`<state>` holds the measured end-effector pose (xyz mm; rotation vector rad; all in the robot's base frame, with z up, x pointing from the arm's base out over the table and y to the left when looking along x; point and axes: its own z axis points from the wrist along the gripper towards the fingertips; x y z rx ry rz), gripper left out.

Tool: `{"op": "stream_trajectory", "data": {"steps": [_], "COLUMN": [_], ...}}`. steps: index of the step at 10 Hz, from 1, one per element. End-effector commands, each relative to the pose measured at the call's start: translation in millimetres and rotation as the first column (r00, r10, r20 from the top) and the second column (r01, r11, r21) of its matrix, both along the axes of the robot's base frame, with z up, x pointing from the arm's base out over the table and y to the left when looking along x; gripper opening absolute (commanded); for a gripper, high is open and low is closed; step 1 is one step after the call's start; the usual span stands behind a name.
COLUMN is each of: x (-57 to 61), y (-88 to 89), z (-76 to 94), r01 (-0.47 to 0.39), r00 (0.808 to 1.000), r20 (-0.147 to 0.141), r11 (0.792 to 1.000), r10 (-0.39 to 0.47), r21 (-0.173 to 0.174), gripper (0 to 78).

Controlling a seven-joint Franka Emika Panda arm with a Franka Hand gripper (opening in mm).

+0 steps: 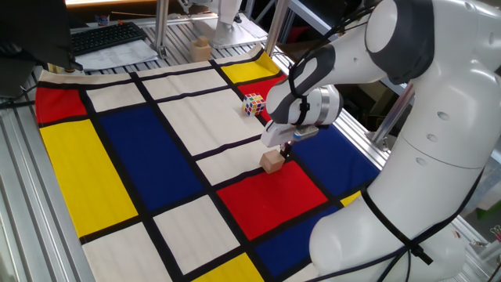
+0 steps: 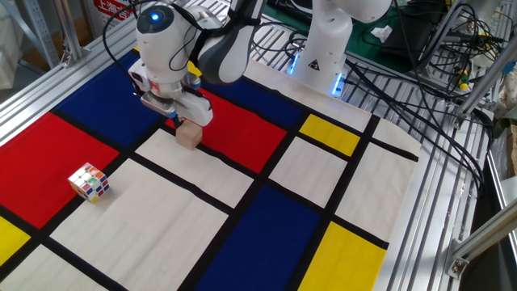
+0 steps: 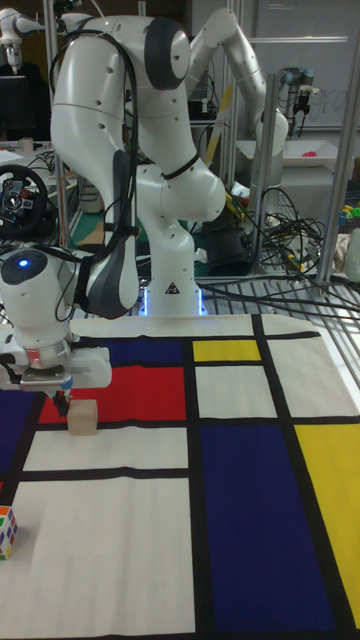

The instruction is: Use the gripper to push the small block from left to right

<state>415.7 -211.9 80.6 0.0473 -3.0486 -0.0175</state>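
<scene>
End effector (image 2: 172, 123) tip against small block (image 2: 188, 135), fingers' spacing unclear

Hand (image 3: 63, 404) apparently touching small block (image 3: 82, 417), left side.

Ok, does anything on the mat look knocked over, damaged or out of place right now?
Nothing stands out. The small block sits flat on the mat beside the gripper, straddling the black line between a red and a white panel. The puzzle cube rests apart from them, intact. The mat lies smooth.
</scene>
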Motion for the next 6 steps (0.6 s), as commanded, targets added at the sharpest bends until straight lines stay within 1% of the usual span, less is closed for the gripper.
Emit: {"op": "stream_trajectory", "data": {"steps": [1, 4, 5, 6], "x": [-1.0, -1.0, -1.2, -1.4], "y": [5.0, 5.3, 6.1, 8.1], "z": [3.8, 3.9, 4.1, 3.8], "r01": [0.015, 0.019, 0.033, 0.035], "r00": [1.0, 1.0, 0.999, 0.999], "r20": [0.0, -0.001, -0.002, -0.002], "r11": [1.0, 1.0, 0.999, 0.999], "r10": [-0.015, -0.019, -0.033, -0.035], "r21": [0.003, 0.016, 0.038, 0.037], "gripper": [0.0, 0.0, 0.0, 0.0]}}
